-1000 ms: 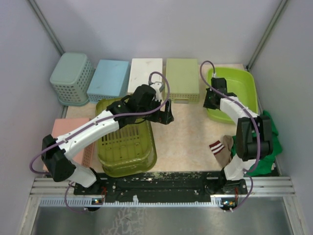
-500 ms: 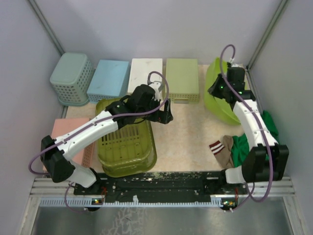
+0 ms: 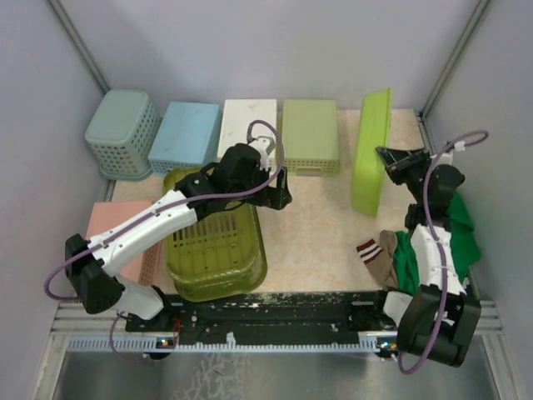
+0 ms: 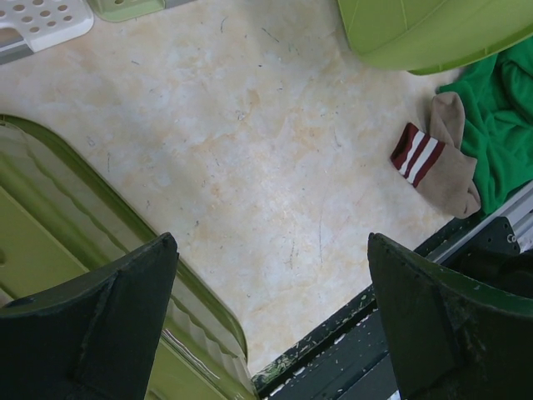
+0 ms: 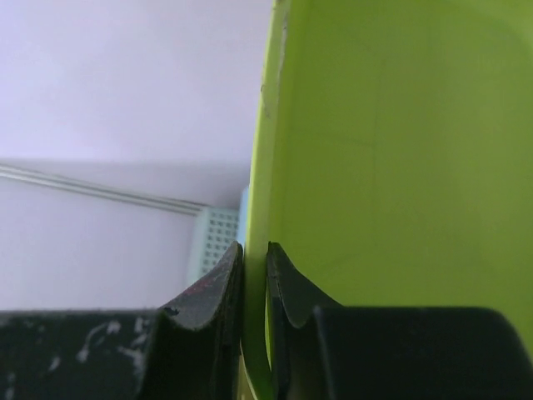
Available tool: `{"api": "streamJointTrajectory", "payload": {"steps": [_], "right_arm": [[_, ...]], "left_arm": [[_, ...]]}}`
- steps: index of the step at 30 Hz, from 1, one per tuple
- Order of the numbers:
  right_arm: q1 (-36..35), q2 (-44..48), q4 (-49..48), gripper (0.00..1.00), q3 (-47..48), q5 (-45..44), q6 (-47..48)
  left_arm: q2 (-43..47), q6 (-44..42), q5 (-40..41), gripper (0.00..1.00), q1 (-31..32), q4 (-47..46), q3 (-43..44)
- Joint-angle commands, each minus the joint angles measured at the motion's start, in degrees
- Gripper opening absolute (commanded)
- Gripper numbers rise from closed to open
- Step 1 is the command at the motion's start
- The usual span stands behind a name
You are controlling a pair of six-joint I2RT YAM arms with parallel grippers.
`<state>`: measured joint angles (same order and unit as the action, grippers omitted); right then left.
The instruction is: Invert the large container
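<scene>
The large container (image 3: 371, 150) is a lime-green tub standing on its long side at the back right, its lower edge on or near the table. My right gripper (image 3: 386, 158) is shut on its rolled rim. In the right wrist view the two jaws (image 5: 254, 258) pinch the rim, with the smooth green wall (image 5: 400, 167) filling the right side. My left gripper (image 3: 279, 197) is open and empty, hovering beside the olive slatted basket (image 3: 216, 242). In the left wrist view its fingers (image 4: 92, 325) stand wide apart over bare table, and the tub (image 4: 433, 29) shows at the top right.
Upturned baskets line the back: teal (image 3: 123, 133), blue (image 3: 185, 133), white (image 3: 248, 125) and pale green (image 3: 311, 133). A pink one (image 3: 125, 237) lies at the left. A striped sock (image 3: 376, 254) and a green cloth (image 3: 454, 237) lie near the right arm's base.
My right gripper has lifted the tub's rim and swung right, tipping the tub from flat on the table up onto its side. My left arm has barely moved.
</scene>
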<state>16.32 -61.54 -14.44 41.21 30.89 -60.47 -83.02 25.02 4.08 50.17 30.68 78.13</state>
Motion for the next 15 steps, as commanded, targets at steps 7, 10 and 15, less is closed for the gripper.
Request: {"api": "streamJointTrajectory", "payload": {"steps": [7, 10, 15], "right_arm": [[6.3, 1.9, -41.4, 0.0, -20.4, -2.8, -28.3], [7.8, 1.3, -46.2, 0.0, -23.9, -4.6, -32.2], [11.4, -1.1, -54.5, 0.0, -26.9, -4.6, -38.4]], "left_arm": [[2.8, -0.5, 0.3, 1.0, 0.4, -0.2, -1.6], [3.3, -0.5, 0.3, 1.0, 0.4, -0.4, -2.0], [3.8, -0.9, 0.2, 1.0, 0.4, -1.3, -2.6]]}}
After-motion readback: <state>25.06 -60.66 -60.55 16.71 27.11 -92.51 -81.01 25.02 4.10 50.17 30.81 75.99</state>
